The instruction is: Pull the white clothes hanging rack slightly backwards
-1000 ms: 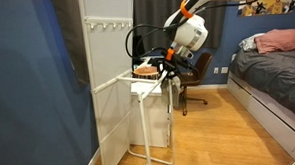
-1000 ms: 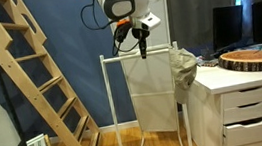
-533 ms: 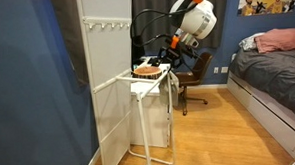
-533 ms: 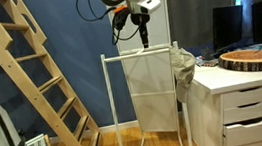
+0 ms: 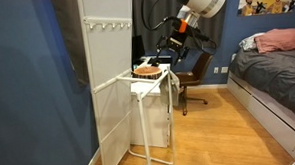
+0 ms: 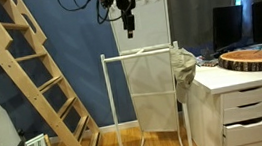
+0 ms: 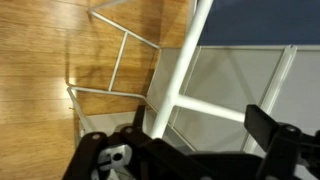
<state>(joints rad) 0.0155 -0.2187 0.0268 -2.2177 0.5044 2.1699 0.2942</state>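
The white clothes hanging rack (image 6: 138,50) stands against the blue wall, with a pale fabric bag (image 6: 154,92) hanging over its end post. In an exterior view the rack (image 5: 136,84) sits between a white panel and a dresser. My gripper (image 6: 129,27) hangs above the rack's top bar, open and holding nothing. From the other side the gripper (image 5: 166,49) is also clear of the bar. In the wrist view the rack's white tube (image 7: 186,60) runs between my spread fingers (image 7: 272,128), well below them and untouched.
A wooden ladder (image 6: 42,89) leans to one side of the rack. A white dresser (image 6: 244,104) with a round wooden slab (image 6: 253,59) stands right beside it. A tall white panel (image 5: 106,49), an office chair (image 5: 192,79) and a bed (image 5: 273,82) fill the room.
The gripper went from shut at the rack's top bar to open, and the arm rose well above the bar. The rack stays where it was.
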